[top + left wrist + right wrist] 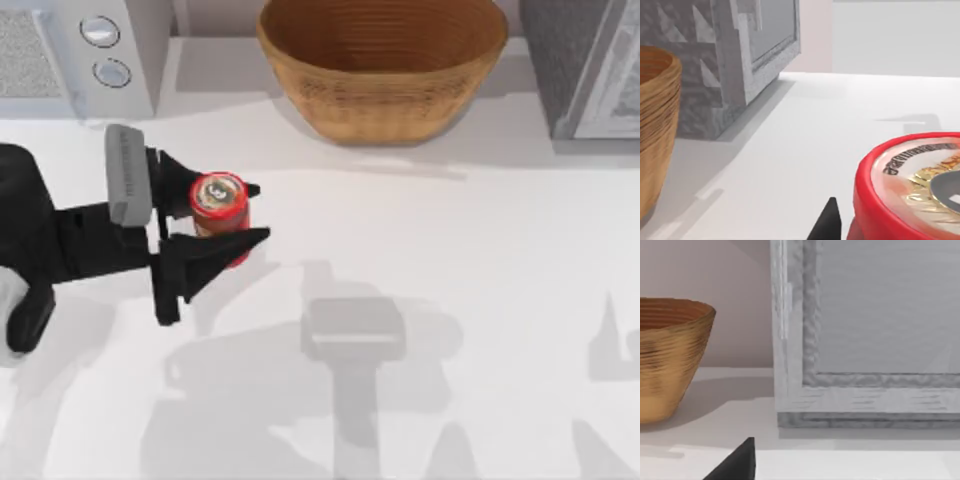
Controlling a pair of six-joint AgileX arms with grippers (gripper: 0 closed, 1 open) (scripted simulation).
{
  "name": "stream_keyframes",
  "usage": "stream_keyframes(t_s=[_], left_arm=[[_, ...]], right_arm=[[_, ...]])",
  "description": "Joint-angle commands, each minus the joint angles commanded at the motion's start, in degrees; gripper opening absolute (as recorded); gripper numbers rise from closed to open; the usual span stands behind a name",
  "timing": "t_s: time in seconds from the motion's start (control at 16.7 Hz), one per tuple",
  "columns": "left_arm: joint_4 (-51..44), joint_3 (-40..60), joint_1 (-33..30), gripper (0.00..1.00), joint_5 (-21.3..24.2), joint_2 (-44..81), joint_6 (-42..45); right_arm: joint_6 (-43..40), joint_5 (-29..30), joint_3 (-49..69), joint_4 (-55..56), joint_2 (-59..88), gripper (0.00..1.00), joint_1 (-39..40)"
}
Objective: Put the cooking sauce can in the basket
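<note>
Top view of the tabletop (450,260) with the task partly done. The cooking sauce can (219,204) sits between the two dark fingers of the left pincer (255,212), at the left side of the tabletop; the fingers flank its red body closely, so the pincer appears to be pinching the can, though actual contact is hard to confirm. Whether the can is lifted or resting on the surface cannot be told. The basket (381,75) stands well apart, at the far middle edge, and holds nothing visible. By this reading, the grasp is made, while the carry to the basket and the release over its rim remain. The left arm reaches in from the left edge, its wrist roughly level, its fingers pointing toward the table's right. In the left wrist view the can's lid (920,185) looms close, the basket's wall (657,125) farther off. Of the right pincer, one dark fingertip (737,465) shows in the right wrist view; whether it is spread cannot be told.
</note>
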Motion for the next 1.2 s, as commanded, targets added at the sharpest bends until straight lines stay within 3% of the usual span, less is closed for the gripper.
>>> stream_keyframes(t_s=[0.78,0.96,1.2], left_arm=[[-33.34,50.32,-12.20,0.00,-38.78,12.30,-4.47],[-37.91,56.31,-13.74,0.00,-43.96,13.72,-5.01],[-38.77,57.37,-14.04,0.00,-44.87,13.98,-5.12]], right_arm=[[0.00,0.00,0.00,0.00,0.00,1.00,0.00],[0.00,0.00,0.00,0.00,0.00,1.00,0.00],[0.00,0.00,0.00,0.00,0.00,1.00,0.00]])
